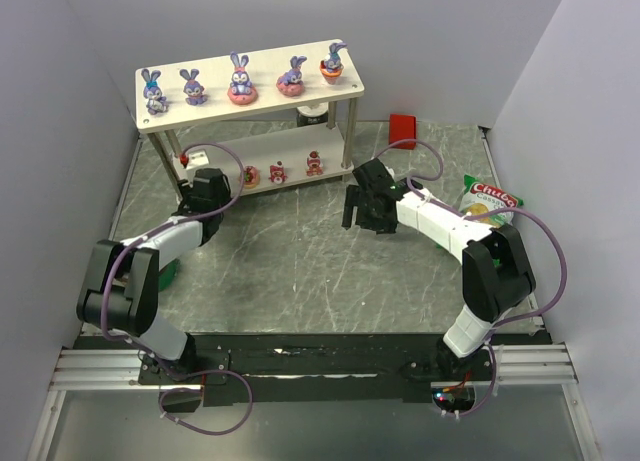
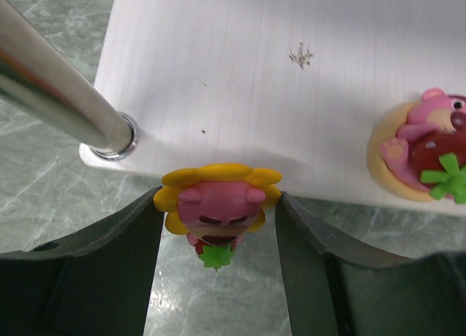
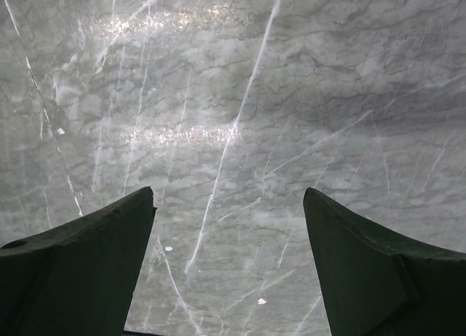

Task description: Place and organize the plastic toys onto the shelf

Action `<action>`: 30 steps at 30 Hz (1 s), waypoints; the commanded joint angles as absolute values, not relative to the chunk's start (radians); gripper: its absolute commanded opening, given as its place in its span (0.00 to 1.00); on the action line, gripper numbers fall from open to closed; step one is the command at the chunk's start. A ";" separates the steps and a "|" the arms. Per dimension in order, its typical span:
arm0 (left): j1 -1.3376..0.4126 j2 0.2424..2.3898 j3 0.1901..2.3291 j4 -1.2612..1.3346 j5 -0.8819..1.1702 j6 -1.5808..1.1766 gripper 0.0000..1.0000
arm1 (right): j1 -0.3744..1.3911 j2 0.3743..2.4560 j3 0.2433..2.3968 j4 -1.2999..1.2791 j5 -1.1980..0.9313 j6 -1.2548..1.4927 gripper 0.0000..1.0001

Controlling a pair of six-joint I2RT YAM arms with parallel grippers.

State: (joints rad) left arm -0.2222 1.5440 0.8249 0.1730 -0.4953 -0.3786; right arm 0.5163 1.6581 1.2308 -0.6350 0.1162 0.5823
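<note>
Pink yellow-petalled toy (image 2: 217, 208) is pinched by left end effector (image 2: 218, 202) at shelf (image 2: 240, 81) edge, lower centre; right end effector (image 3: 229, 199) spread.

The pincer (image 2: 218, 202) seemingly clamps yellow-petalled pink toy (image 2: 217, 208) at shelf (image 2: 240, 81) edge; 3 toys (image 2: 419, 154) on lower board.

The frame edge crops a pink bear toy (image 2: 428, 143) on the shelf (image 2: 240, 95).

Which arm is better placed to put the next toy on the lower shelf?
Left. The left gripper grips a pink-and-yellow toy right at the lower front edge of the shelf. The right gripper is open and empty over the table.
</note>
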 commanded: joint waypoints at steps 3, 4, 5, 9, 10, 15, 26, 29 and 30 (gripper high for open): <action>-0.206 1.559 0.859 0.264 -0.480 -0.368 0.47 | 0.506 1.663 1.284 -0.618 0.120 0.578 0.89; -0.203 1.559 0.858 0.271 -0.474 -0.367 0.47 | 0.505 1.661 1.282 -0.617 0.121 0.577 0.89; -0.199 1.559 0.856 0.278 -0.469 -0.367 0.47 | 0.505 1.661 1.281 -0.617 0.121 0.580 0.89; -0.181 1.580 0.880 0.279 -0.451 -0.362 0.46 | 0.505 1.658 1.273 -0.614 0.124 0.581 0.89; -0.176 1.583 0.885 0.279 -0.446 -0.362 0.47 | 0.505 1.657 1.272 -0.614 0.124 0.583 0.89; -0.152 1.608 0.919 0.278 -0.437 -0.360 0.46 | 0.499 1.651 1.264 -0.612 0.126 0.586 0.89; -0.138 1.649 0.948 0.299 -0.407 -0.376 0.45 | 0.494 1.664 1.273 -0.615 0.127 0.586 0.89; -0.138 1.660 0.953 0.308 -0.405 -0.377 0.45 | 0.492 1.667 1.279 -0.618 0.129 0.581 0.89; -0.138 1.663 0.954 0.310 -0.405 -0.377 0.45 | 0.491 1.669 1.281 -0.618 0.130 0.581 0.89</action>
State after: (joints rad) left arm -0.1406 1.6520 0.9108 0.2504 -0.4168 -0.3786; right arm 0.5030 1.6592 1.2411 -0.6292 0.1120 0.5827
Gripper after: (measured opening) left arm 0.635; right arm 0.895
